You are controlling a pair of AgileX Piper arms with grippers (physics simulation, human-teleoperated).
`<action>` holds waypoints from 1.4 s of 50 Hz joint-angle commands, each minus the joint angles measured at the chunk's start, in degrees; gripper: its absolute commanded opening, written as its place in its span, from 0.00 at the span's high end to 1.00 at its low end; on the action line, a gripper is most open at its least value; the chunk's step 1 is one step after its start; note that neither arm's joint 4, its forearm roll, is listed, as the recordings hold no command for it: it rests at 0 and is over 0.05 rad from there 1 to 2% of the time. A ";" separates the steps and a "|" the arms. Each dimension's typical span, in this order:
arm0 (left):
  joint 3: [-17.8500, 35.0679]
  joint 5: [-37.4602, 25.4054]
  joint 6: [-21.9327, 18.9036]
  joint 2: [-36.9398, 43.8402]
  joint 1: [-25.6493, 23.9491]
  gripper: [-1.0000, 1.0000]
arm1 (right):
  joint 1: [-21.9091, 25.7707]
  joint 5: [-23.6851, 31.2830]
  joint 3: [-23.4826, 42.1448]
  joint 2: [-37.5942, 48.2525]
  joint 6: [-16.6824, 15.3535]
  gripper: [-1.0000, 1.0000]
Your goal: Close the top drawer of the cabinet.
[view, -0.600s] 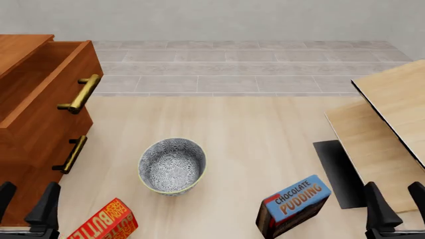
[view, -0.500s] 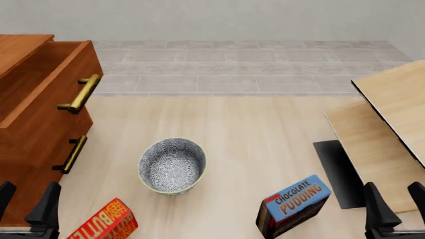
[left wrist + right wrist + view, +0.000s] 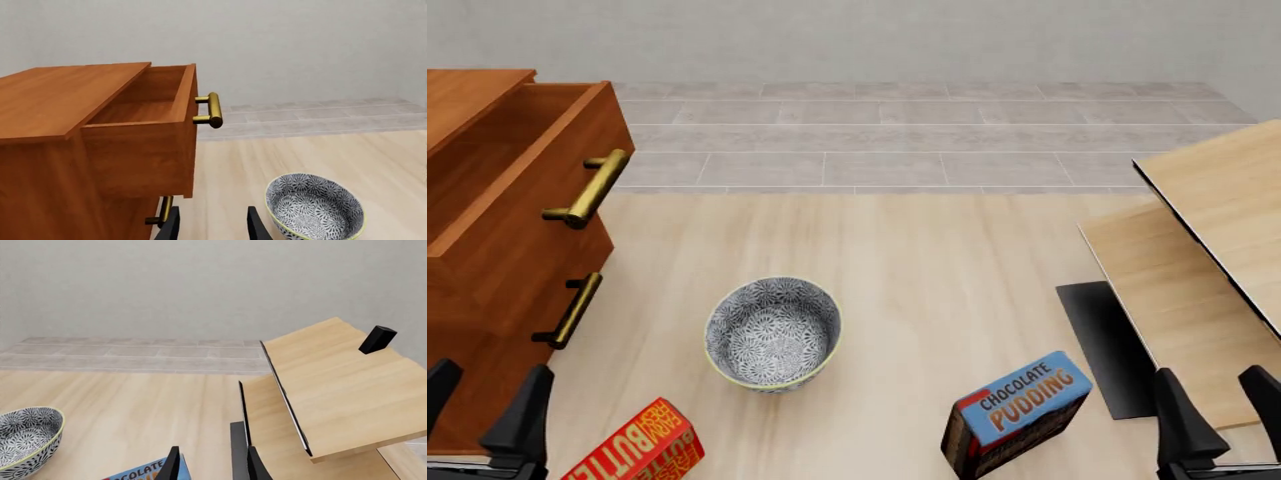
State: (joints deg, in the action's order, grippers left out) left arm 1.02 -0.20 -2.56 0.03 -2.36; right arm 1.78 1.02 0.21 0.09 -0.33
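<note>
The top drawer [image 3: 521, 190] stands pulled out of the cabinet [image 3: 467, 330] at far left. Left hand [image 3: 481, 405] and right hand [image 3: 1217, 410] hover released, near edge.

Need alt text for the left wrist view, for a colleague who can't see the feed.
The top drawer of the cabinet stands pulled out, empty as far as visible, brass handle untouched. The left gripper is below it, jaws open, beside a patterned bowl.
</note>
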 commanded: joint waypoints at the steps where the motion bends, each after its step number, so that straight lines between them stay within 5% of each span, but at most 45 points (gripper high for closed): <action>1: 0.11 1.40 -4.57 -0.02 -2.37 0.00 | 0.38 0.23 -0.10 -0.04 0.25 0.00; 11: -0.89 5.12 -15.37 -0.03 -7.38 0.00 | 0.26 0.65 -0.17 -0.03 1.02 0.00; 20: -0.35 4.99 -16.71 -0.03 -8.65 0.00 | -0.03 0.80 -0.16 -0.01 1.11 0.00; 30: 0.57 7.52 -24.32 -0.02 -9.72 0.00 | 0.81 0.82 -0.07 -0.06 1.00 0.00; 59: 3.66 5.93 -30.73 0.59 -15.55 0.00 | 0.31 0.70 -0.13 -0.08 1.35 0.00; 70: 1.28 20.38 -38.12 10.91 -16.86 0.00 | 0.47 0.90 -0.18 -0.08 1.35 0.00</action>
State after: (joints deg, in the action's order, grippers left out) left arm 3.24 12.08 -35.83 4.83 -17.65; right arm 2.18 1.81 0.07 0.02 1.06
